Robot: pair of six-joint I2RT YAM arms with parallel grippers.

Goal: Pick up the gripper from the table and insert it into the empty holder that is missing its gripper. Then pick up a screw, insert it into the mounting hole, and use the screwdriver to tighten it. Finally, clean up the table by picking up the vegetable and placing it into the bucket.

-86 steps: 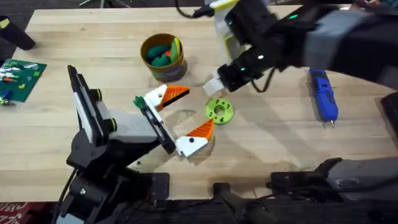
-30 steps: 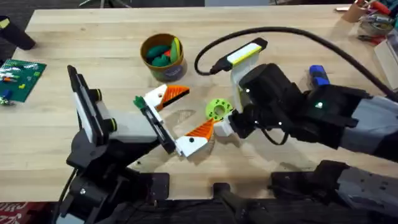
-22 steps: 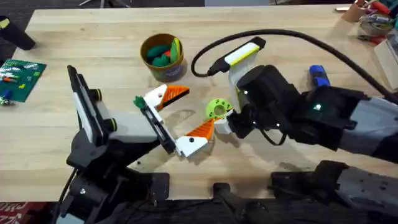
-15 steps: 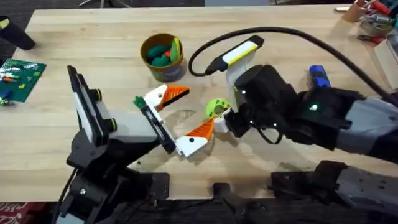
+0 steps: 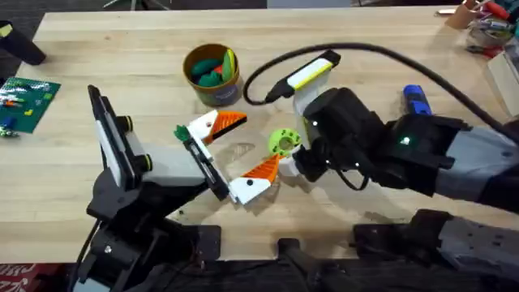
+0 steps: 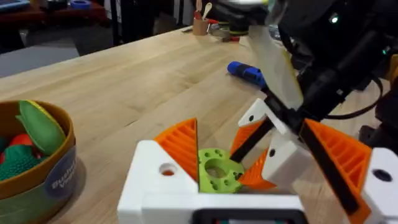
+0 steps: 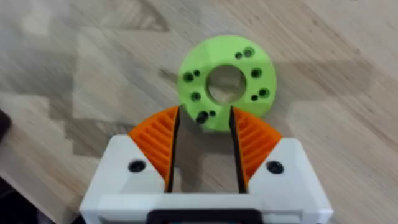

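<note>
A lime-green disc (image 5: 280,142) with several holes lies mid-table. My right gripper (image 5: 293,155) reaches in from the right and hangs low over its near rim. In the right wrist view its orange pads (image 7: 160,140) stand narrowly apart astride that rim. A small black screw (image 7: 202,116) sits in a hole of the disc (image 7: 227,81), touching neither pad. My left gripper (image 5: 259,139) is wide open just short of the disc (image 6: 217,169). The blue screwdriver (image 5: 416,98) lies at the right, mostly under the right arm. The orange-brown bucket (image 5: 213,88) holds green and orange vegetables (image 5: 209,71). The loose gripper and holder are out of view.
A green circuit board (image 5: 29,100) lies at the far left edge. A black block (image 5: 22,46) sits at the back left, and small clutter (image 5: 485,23) at the back right corner. The right arm's black cable (image 5: 381,53) arcs over the table.
The right arm swung down from behind the disc to its right side, then crept slightly left. The disc stayed in place. The left arm stayed still.
</note>
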